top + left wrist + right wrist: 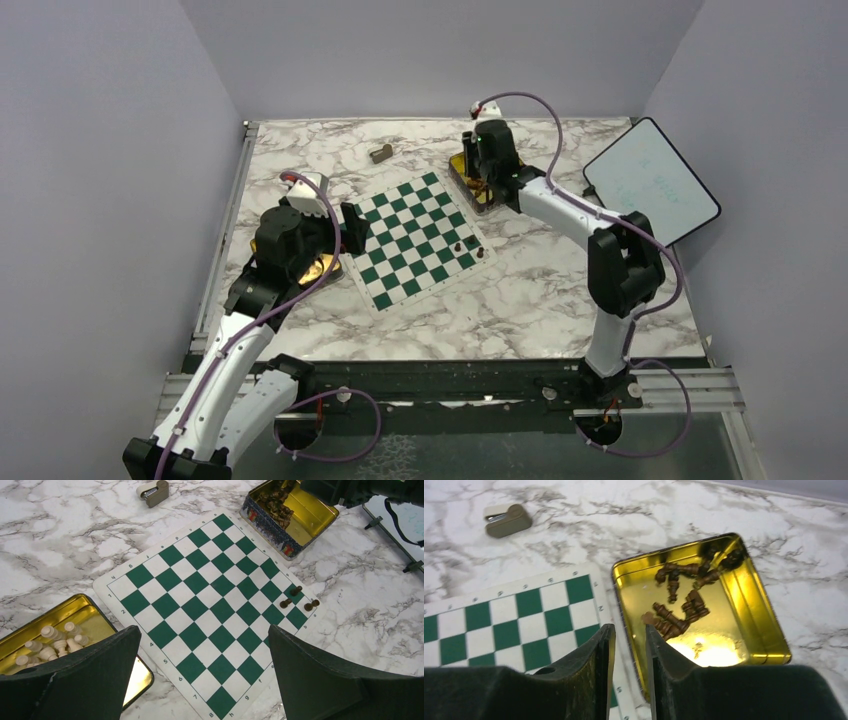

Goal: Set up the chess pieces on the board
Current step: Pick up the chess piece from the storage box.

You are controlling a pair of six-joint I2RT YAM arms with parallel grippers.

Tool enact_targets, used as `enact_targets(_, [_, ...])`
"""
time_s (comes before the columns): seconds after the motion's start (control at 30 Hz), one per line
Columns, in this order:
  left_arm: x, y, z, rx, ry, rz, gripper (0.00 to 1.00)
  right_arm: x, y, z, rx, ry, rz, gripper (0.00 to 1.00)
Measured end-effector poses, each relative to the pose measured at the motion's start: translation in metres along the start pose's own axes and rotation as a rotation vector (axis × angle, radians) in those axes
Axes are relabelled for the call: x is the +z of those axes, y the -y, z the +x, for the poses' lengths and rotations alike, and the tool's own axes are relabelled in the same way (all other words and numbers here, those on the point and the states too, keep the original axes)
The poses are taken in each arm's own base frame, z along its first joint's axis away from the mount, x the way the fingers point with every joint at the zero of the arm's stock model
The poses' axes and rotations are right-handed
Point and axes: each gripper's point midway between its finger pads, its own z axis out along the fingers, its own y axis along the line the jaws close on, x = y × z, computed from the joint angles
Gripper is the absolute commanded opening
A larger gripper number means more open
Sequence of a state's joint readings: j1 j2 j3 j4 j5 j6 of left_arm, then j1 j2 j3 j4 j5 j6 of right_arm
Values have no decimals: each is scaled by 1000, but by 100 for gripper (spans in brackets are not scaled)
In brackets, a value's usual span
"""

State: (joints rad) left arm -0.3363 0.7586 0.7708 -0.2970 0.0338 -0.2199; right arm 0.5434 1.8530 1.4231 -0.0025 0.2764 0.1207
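Gold tin (pixel 769 615) fills the centre-right of my right wrist view, just beside the board (pixel 524 625) border. Dark chess pieces (pixel 679 612) lie heaped in it, mostly on their sides and touching each other. My right claw (pixel 629 630) hovers over the tin's left rim, jaws a narrow slit apart, nothing between them. My left claw (pixel 202 630) hangs wide apart over the lower part of the board in its own view, holding nothing. A second tin (pixel 92 617) with pale pieces (pixel 50 642) sits at lower left there. Three standing pieces (pixel 296 590) are near the board's right edge, other squares bare, so the task is barely begun by my read.

Risks as I see them:
- Slit looks too narrow to drop over a piece. Unless I widen first, the tips just shove the heap.
- Pieces are interlocked: pinch one, drag a neighbour out, and it drops on the marble table (pixel 814 555).
- A piece grabbed lying flat goes down flat, not upright.
- I'm lined up on the rim, not the heap. Descend here and a finger hits the tin wall, the tin slides into the board, and the standing three topple.
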Motion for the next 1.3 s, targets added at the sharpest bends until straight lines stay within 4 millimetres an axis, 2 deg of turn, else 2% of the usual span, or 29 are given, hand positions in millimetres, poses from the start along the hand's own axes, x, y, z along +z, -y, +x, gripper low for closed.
enact_targets(0.1, [0,0,0,0,1,0,99,18,23,1,0,-11,44,33])
enact_targets(0.2, [0,0,0,0,0,0,99,32,41,12,5,-40,67,33])
enact_targets(0.33, [0,0,0,0,0,0,99,53,53,25,20,-79,62,32])
enact_targets(0.47, [0,0,0,0,0,0,99,72,54,36,15,-101,65,26])
enact_targets(0.73, [0,2,1,2,-2,5,99,98,52,46,-20,-113,63,27])
enact_targets(1.1, [0,2,1,2,-2,6,99,121,62,39,-29,-90,70,28])
enact_targets(1.3, [0,2,1,2,-1,6,99,130,61,48,-32,-106,62,27])
